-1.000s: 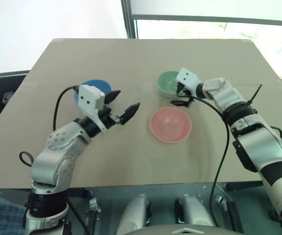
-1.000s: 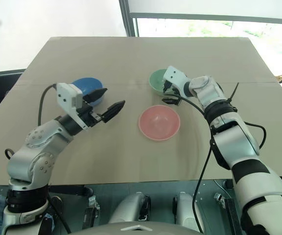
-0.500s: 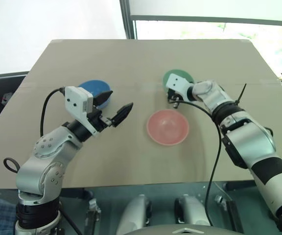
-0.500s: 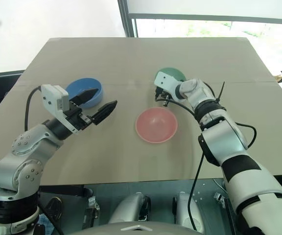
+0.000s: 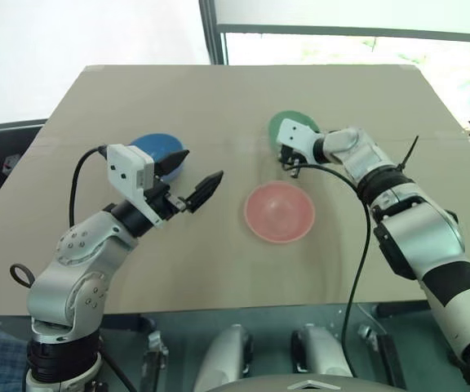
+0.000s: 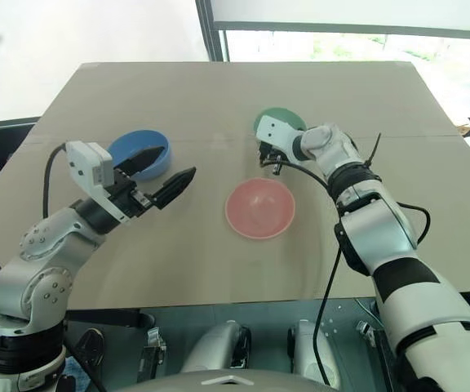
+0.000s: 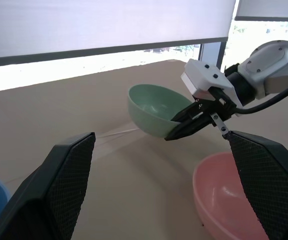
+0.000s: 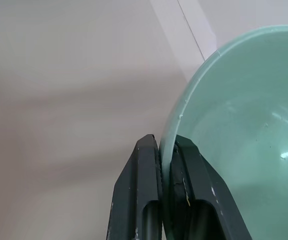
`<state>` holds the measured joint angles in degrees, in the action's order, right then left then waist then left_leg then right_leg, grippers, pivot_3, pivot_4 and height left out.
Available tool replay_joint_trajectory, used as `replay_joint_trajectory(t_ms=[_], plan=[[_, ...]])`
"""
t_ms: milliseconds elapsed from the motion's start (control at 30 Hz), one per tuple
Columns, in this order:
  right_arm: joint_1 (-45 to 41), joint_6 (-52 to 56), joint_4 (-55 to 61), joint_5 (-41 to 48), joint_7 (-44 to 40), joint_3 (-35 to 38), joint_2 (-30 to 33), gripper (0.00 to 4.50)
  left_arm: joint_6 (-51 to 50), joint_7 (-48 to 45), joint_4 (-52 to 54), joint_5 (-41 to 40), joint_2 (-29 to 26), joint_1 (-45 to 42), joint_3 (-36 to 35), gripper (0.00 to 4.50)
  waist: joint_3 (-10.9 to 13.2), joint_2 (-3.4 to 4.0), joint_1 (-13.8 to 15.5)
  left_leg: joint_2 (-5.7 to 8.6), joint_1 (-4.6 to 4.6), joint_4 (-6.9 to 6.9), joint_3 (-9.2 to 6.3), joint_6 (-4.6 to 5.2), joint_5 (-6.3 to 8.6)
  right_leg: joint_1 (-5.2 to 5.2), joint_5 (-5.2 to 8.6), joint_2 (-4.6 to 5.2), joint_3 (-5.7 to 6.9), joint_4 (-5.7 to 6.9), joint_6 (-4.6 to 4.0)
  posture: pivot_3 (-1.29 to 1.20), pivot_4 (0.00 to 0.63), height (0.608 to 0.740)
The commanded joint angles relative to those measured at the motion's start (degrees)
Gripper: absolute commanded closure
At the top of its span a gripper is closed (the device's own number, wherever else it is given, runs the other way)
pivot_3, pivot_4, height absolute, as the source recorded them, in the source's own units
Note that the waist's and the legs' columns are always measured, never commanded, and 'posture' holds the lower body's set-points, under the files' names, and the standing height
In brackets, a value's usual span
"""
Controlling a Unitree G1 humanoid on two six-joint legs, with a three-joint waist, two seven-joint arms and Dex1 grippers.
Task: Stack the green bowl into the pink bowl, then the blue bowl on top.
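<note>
1. Mint-green plastic rim of the green bowl [image 8: 234, 115] sitting pinched between the right gripper [image 8: 166, 150] fingers, one finger inside the wall, one outside.
2. Clamping tight on that rim, with the green bowl tilted on the cardboard tabletop [image 5: 219, 106] in the left wrist view.
3. Lying just below and nearer than the right gripper: the pink bowl [image 5: 279, 211], upright, mouth up, apart from the green bowl.
4. Hovering above the tabletop with fingers spread wide and nothing between them: the left gripper [image 5: 191, 175].
5. Resting just behind the left gripper, partly hidden by one of its fingers: the blue bowl [image 6: 139, 153], upright on the tabletop.
6. Sitting well apart from the left gripper, across the table toward the right arm: the pink bowl and the green bowl.
</note>
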<state>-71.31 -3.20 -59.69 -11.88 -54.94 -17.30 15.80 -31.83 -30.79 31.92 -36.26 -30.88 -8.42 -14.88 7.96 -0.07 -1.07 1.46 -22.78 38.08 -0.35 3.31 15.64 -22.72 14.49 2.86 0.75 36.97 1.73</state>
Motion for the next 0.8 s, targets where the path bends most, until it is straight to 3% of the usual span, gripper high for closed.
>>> replay_joint_trajectory(t_ms=[33,333,533,567,600,667,800], plan=[[3.91,5.41,18.80,4.18,-6.67,1.75,2.95,4.45,2.03,-1.91,-0.14,-0.63,-0.01,-0.75,0.82,0.00,-0.01,-0.02,0.15,0.00,-0.01,0.00,0.00,0.00,0.00,0.00,0.00,0.00,0.00,0.00,0.00,0.00,0.150,0.740],[23.73,33.64,73.86,12.77,-17.16,0.36,15.73,4.45,5.23,-7.99,-7.92,0.42,-0.46,-5.17,3.53,0.00,-0.02,-0.02,0.65,0.00,-0.08,-0.03,-0.08,0.05,0.03,0.00,0.00,0.09,0.06,-0.10,0.00,0.00,0.150,0.740],[30.14,47.22,92.35,16.82,-15.30,-1.39,20.25,4.45,7.21,-12.21,-13.82,1.60,-0.45,-9.35,5.88,0.00,-0.02,-0.04,0.38,-0.02,-0.07,-0.02,-0.08,0.07,0.04,0.01,0.00,0.12,0.05,-0.08,0.00,0.00,0.150,0.740],[30.15,48.49,93.36,17.07,-14.65,-1.71,20.56,3.76,7.40,-12.77,-14.67,1.79,-0.41,-9.96,6.18,0.00,-0.02,-0.04,0.38,-0.03,-0.06,-0.01,-0.08,0.07,0.04,0.01,0.00,0.12,0.05,-0.07,0.00,0.00,0.150,0.740],[30.09,49.49,94.08,17.38,-14.08,-1.96,20.85,3.58,7.60,-13.16,-15.28,1.90,-0.39,-10.37,6.39,0.00,-0.03,-0.05,0.40,-0.03,-0.06,-0.01,-0.08,0.07,0.04,0.01,0.00,0.12,0.05,-0.07,0.00,0.00,0.150,0.740],[29.87,51.10,94.97,17.59,-12.36,-2.44,21.13,2.58,7.98,-14.08,-16.29,2.09,-0.34,-11.09,7.01,0.00,-0.04,-0.07,0.44,-0.03,-0.06,0.00,-0.08,0.07,0.04,0.02,0.00,0.13,0.06,-0.07,0.00,0.00,0.150,0.740],[29.51,53.21,95.91,18.49,-9.97,-2.78,21.52,1.07,8.30,-15.37,-17.81,2.54,-0.02,-12.49,7.88,0.00,-0.03,-0.08,0.57,-0.01,-0.08,0.00,-0.08,0.08,0.04,0.01,0.00,0.15,0.05,-0.10,0.00,0.00,0.150,0.740]])
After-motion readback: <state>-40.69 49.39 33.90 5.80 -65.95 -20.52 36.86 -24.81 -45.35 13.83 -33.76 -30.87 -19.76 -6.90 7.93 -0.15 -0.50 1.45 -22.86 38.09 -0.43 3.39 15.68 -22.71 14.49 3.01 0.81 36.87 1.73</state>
